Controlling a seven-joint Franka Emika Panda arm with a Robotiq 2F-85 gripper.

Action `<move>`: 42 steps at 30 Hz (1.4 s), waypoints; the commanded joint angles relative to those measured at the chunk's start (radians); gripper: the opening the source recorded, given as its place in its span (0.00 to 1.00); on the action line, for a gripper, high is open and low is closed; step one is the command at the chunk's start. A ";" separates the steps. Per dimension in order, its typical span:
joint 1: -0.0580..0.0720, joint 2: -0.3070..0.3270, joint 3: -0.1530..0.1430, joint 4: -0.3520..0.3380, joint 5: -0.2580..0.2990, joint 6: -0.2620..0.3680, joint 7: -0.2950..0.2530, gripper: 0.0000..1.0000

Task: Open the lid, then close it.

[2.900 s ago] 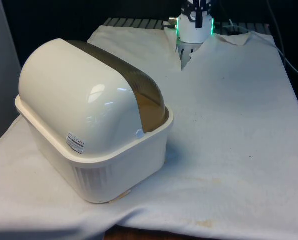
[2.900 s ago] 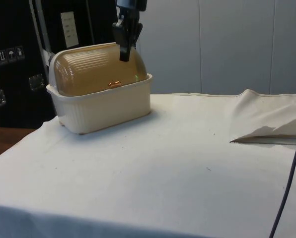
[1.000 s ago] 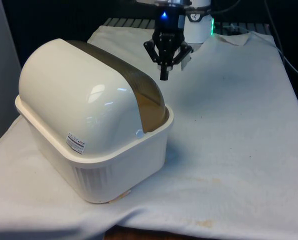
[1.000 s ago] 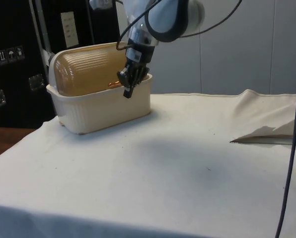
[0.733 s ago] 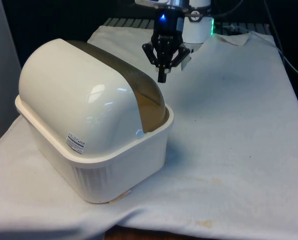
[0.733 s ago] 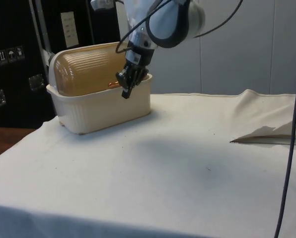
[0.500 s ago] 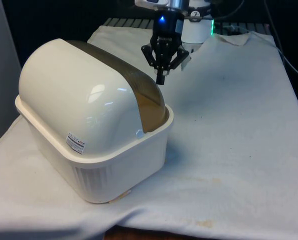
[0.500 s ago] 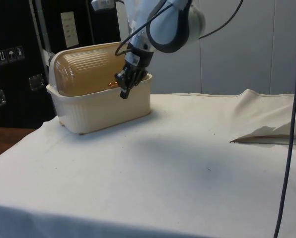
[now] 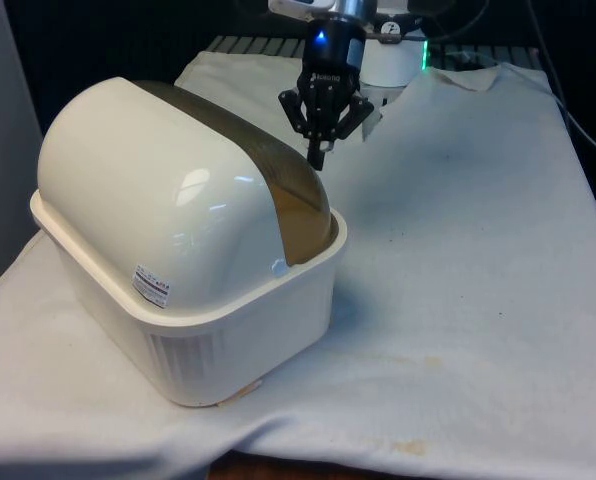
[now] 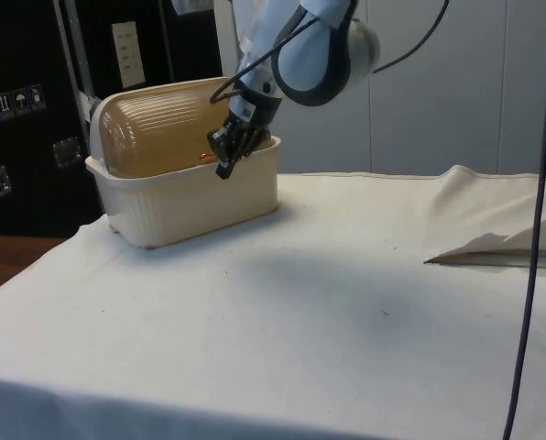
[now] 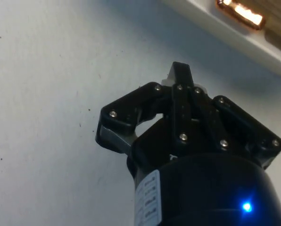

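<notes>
Tool [image 10: 223, 169], fingers together, hovers just beside the lid's [image 10: 163, 126] copper handle [image 10: 208, 157].

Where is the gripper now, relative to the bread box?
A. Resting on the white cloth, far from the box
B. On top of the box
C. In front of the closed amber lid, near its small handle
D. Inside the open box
C: in the side view the gripper hangs before the bread box's closed amber lid, close to the handle.

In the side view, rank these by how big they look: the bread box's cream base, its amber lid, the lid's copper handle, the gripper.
1. Amber lid and cream base: look alike, no clear order.
2. Gripper.
3. Copper handle, smallest.
</notes>
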 commanded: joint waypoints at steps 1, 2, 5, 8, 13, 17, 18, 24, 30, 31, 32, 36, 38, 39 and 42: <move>0.008 0.009 -0.014 -0.001 0.006 0.026 0.006 0.00; 0.008 0.010 -0.014 -0.002 0.006 0.030 0.008 0.00; 0.006 0.016 -0.012 -0.002 0.006 0.040 0.018 0.00; 0.003 0.022 -0.011 0.000 0.006 0.045 0.028 0.00; 0.004 0.038 -0.022 0.006 0.006 0.058 0.045 0.00; 0.007 0.043 -0.031 0.009 0.007 0.060 0.050 0.00; 0.009 0.046 -0.038 0.010 0.008 0.062 0.053 0.00; 0.015 0.051 -0.052 0.013 0.010 0.065 0.062 0.00; 0.019 0.057 -0.064 0.016 0.013 0.071 0.078 0.00; 0.000 0.040 -0.035 0.011 0.000 0.053 0.082 0.00; 0.019 0.057 -0.066 0.016 0.013 0.072 0.080 0.00; 0.020 0.059 -0.071 0.018 0.013 0.075 0.093 0.00; 0.019 0.059 -0.070 0.019 0.013 0.077 0.100 0.00; 0.019 0.059 -0.069 0.020 0.013 0.078 0.104 0.00; 0.016 0.059 -0.066 0.023 0.013 0.078 0.116 0.00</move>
